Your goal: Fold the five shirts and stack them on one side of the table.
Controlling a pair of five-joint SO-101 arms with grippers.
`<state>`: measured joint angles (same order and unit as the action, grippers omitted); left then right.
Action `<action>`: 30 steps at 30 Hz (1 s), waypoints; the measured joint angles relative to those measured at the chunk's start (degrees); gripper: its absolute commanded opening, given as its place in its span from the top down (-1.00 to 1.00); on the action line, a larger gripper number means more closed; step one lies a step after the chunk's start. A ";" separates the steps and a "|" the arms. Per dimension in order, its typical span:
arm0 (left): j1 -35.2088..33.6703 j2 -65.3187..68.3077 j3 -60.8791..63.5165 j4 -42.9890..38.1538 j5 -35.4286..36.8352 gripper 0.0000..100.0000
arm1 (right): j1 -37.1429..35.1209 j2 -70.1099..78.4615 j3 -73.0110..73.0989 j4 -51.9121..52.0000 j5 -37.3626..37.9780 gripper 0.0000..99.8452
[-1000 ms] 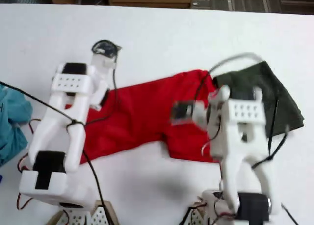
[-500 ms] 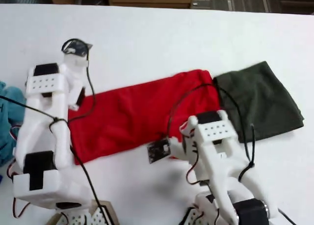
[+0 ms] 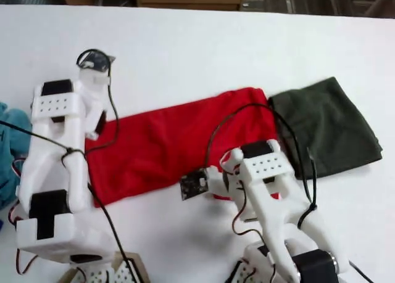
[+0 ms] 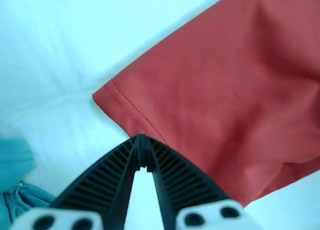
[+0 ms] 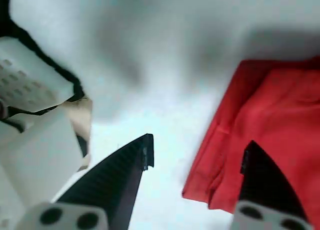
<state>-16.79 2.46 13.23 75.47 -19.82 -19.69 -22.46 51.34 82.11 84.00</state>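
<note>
The left pincer (image 4: 142,142) is clenched, its tips meeting right at the hemmed corner of the red shirt (image 4: 225,89); whether any cloth is caught between them cannot be told. The right pincer (image 5: 196,157) is released wide, one finger over the red shirt's bunched edge, the other over the bare table (image 5: 150,64). From above, the red shirt lies as a long slanted strip across the middle of the table, one end touching a folded green shirt (image 3: 327,126). A teal shirt (image 3: 9,153) lies crumpled at the table's edge beside the left arm.
</note>
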 measured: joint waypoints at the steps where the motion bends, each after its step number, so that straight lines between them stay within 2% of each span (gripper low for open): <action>1: 0.00 0.00 0.00 0.00 0.00 0.96 | 0.00 0.00 0.53 -0.97 0.00 0.42; 11: -1.14 0.00 0.00 1.58 0.00 0.96 | 2.55 9.67 2.64 -12.48 0.09 0.42; 17: -2.20 0.00 0.00 1.58 -0.97 0.96 | 3.25 12.75 2.11 -13.27 -0.09 0.44; 19: -2.02 0.00 0.00 1.58 -1.76 0.96 | 3.25 12.92 2.11 -13.54 -0.09 0.55; 23: -2.02 0.00 0.00 1.58 -2.11 0.96 | 3.60 12.92 1.93 -14.77 -0.09 0.95; 30: -2.02 0.00 0.00 1.58 -2.11 0.96 | 4.31 14.24 1.49 -15.21 -3.96 0.96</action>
<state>-18.81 2.46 13.23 77.05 -21.93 -15.38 -8.22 52.84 66.90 80.04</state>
